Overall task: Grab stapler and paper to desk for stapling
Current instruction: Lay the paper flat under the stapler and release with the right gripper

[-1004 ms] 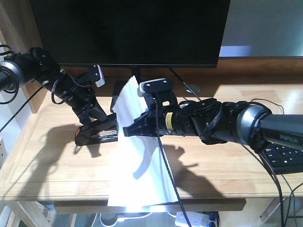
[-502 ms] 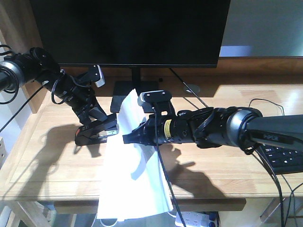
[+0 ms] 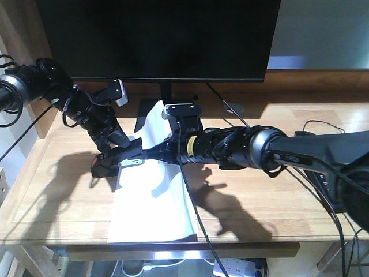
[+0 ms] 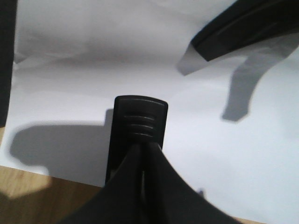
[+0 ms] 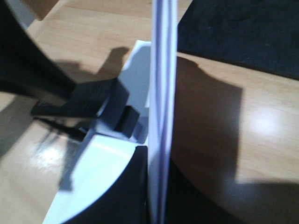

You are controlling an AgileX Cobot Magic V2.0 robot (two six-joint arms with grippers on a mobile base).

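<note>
The left claw point(image 3: 112, 144) clamps the stapler point(image 3: 118, 163) on the tabletop point(image 3: 271, 196), its nose over the paper point(image 3: 153, 208) at the sheet's 10 o'clock corner. The right claw point(image 3: 151, 153), reaching in from 3 o'clock, pinches the paper's raised upper part.

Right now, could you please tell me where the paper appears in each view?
Front-facing: paper centre-left, stretching down to the desk's near edge.
Left wrist: paper fills most of the frame.
Right wrist: paper edge-on, a vertical strip at centre.
Shared landmark: the light wood desk, in all three.
</note>
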